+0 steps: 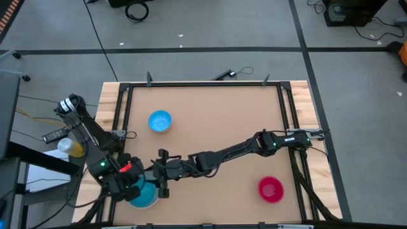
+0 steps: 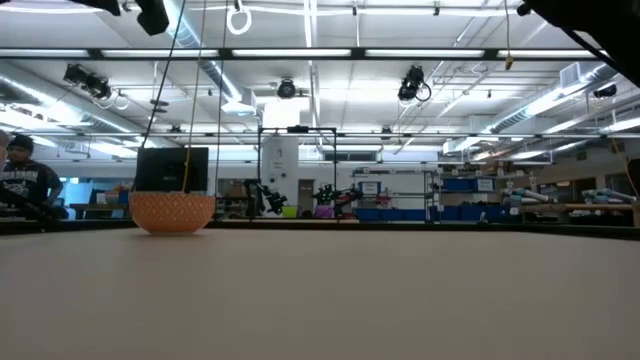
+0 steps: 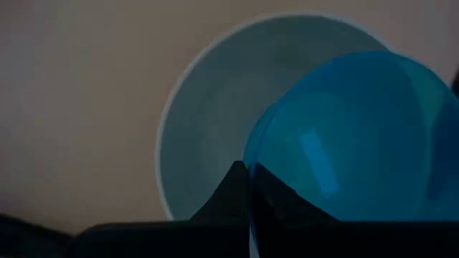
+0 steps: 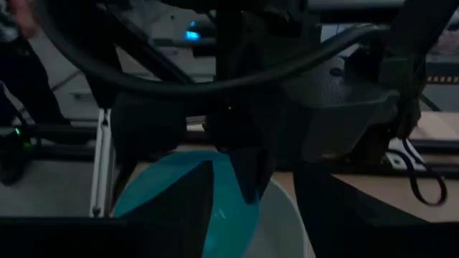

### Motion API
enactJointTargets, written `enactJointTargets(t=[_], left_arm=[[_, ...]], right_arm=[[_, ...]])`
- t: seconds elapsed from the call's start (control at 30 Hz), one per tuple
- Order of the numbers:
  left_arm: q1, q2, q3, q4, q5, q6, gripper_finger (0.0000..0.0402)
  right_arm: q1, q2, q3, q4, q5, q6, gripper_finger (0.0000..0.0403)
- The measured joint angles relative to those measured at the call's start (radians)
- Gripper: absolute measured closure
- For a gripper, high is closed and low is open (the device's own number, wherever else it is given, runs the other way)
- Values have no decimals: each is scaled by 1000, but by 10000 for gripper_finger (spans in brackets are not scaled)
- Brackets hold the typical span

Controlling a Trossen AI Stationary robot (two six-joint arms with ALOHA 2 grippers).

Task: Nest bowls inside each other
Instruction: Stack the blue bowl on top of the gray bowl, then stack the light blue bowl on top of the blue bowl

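Note:
A teal bowl (image 1: 141, 189) sits tilted inside a larger white-grey bowl (image 3: 208, 122) at the table's near left. My left gripper (image 1: 132, 181) is shut on the teal bowl from above. Just to the bowls' right, my right gripper (image 1: 163, 173) reaches in nearly level from the table's right, open, with nothing between its fingers. A light blue bowl (image 1: 159, 121) stands on its base at the far left. A magenta-red bowl (image 1: 271, 189) stands at the near right. My left gripper pinches the teal bowl's rim (image 3: 252, 168) between its two fingers, one on the inner wall and one on the outer. The fingers (image 4: 247, 168) point steeply down from above. The bowl hangs tilted, its lower part within the white-grey bowl.
The brown board is framed by black rails (image 1: 203, 83) and wooden slats (image 1: 110, 108). In the low view a single bowl (image 2: 172, 212) stands at the table's far left. A yellowish object (image 1: 71, 147) lies off the table's left side. A person (image 2: 25, 185) is in the room behind.

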Motion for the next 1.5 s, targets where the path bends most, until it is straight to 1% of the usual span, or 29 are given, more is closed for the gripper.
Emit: enactJointTargets(t=[0.1, 0.17, 0.33, 0.5, 0.63, 0.8, 0.9, 0.97, 1.03, 1.23, 1.33, 1.43, 1.5], left_arm=[[1, 25, -32, 44, -12, -6, 399], [1, 46, -40, 42, -12, -8, 391], [0, 73, -40, 47, -18, -17, 341], [1, 82, -40, 42, -34, -21, 290], [1, 80, -39, 5, -34, -48, 263], [1, 71, -39, -44, -29, -66, 246], [1, 46, -38, -51, -46, -69, 244], [1, 23, -38, -49, -84, -69, 244], [1, 9, -38, -49, -121, -69, 244], [3, 1, -37, -15, -202, -64, 244], [3, 1, -37, 2, -232, -64, 244], [3, 1, -37, 7, -248, -63, 244], [3, 1, -37, 7, -265, -60, 244]], right_arm=[[5, -8, 0, -55, 2, 0, 192], [9, -13, -1, -99, 10, 1, 190], [24, -14, -1, -188, 29, 8, 190], [34, -14, -1, -206, 29, 19, 189], [40, -17, -1, -251, 34, 19, 189], [53, -30, -1, -341, 94, 30, 189], [67, -35, -1, -419, 143, 40, 190], [77, -46, -2, -484, 188, 55, 190], [85, -56, -1, -543, 238, 79, 191], [123, -87, -1, -796, 412, 185, 192], [155, -122, -1, -944, 514, 275, 192], [191, -167, -1, -1112, 605, 404, 192], [215, -198, -1, -1220, 638, 503, 192]])
